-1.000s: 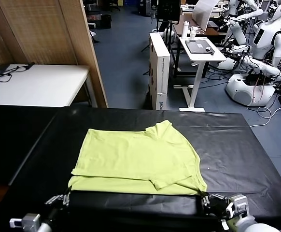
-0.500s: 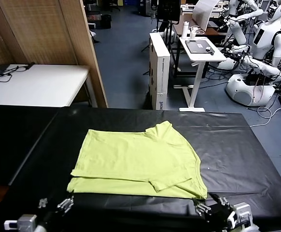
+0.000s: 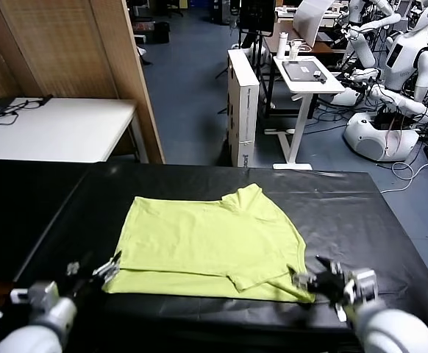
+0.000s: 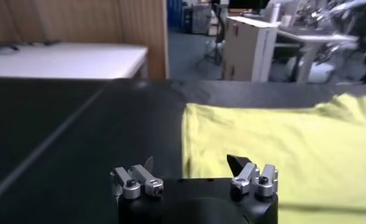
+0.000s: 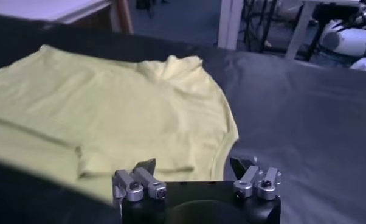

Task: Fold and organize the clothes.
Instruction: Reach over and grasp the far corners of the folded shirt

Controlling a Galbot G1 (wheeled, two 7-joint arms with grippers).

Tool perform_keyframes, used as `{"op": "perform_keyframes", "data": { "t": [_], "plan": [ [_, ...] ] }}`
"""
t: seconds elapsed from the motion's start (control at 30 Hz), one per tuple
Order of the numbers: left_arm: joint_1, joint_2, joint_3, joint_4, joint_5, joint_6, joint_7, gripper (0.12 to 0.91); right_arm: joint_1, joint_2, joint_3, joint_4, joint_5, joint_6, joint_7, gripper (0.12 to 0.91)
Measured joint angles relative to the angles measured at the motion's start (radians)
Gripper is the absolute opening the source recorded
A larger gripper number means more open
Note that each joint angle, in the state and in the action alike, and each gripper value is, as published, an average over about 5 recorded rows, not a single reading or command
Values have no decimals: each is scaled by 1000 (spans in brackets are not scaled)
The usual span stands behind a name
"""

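Note:
The clothes are one lime yellow-green T-shirt [image 3: 207, 239] lying flat on the black table [image 3: 361, 213], with its near hem folded over and one sleeve folded onto the body. My left gripper [image 3: 107, 269] hovers open just off the shirt's near left corner. In the left wrist view the left gripper [image 4: 192, 163] holds nothing, with the shirt [image 4: 280, 140] ahead of it. My right gripper [image 3: 308, 278] stands open at the near right corner. From the right wrist, the right gripper [image 5: 193, 164] is empty above the shirt's [image 5: 110, 109] hem.
A white table [image 3: 59, 129] and a wooden partition [image 3: 74, 51] stand at the far left. Beyond the black table are a tall white box [image 3: 243, 103], a white desk [image 3: 306, 73] and other robots [image 3: 390, 110]. Bare black tabletop surrounds the shirt.
Both grippers have gone from shut to open and have lifted from the table's near edge to the shirt's near corners. The shirt lies almost as before.

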Motion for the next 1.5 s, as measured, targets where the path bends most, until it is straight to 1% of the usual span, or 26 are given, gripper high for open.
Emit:
{"op": "perform_keyframes", "data": {
  "t": [0.23,0.3,0.37,0.67,0.8,0.93,1.07,1.27,1.5],
  "plan": [
    [-234,46,57,105,-137,147,-2,907,246,32,-131,-169,-3,0,0,907],
    [-299,55,76,139,-150,168,2,907,305,45,-170,-216,-11,0,0,907],
    [-359,59,99,177,-154,178,8,907,360,60,-208,-265,-17,0,-6,907],
    [-562,57,212,362,-153,175,22,907,558,143,-349,-488,-62,0,-57,907],
    [-648,59,261,452,-137,174,37,907,619,178,-389,-566,-75,0,-77,907],
    [-728,57,299,538,-124,173,51,907,664,205,-413,-628,-82,0,-87,907],
    [-791,56,326,611,-114,165,63,907,691,217,-424,-670,-83,0,-95,907],
    [-855,47,353,687,-95,149,79,907,703,217,-423,-703,-83,0,-105,907],
    [-895,32,368,754,-78,140,84,907,710,219,-423,-713,-82,0,-109,905]
  ]
}}
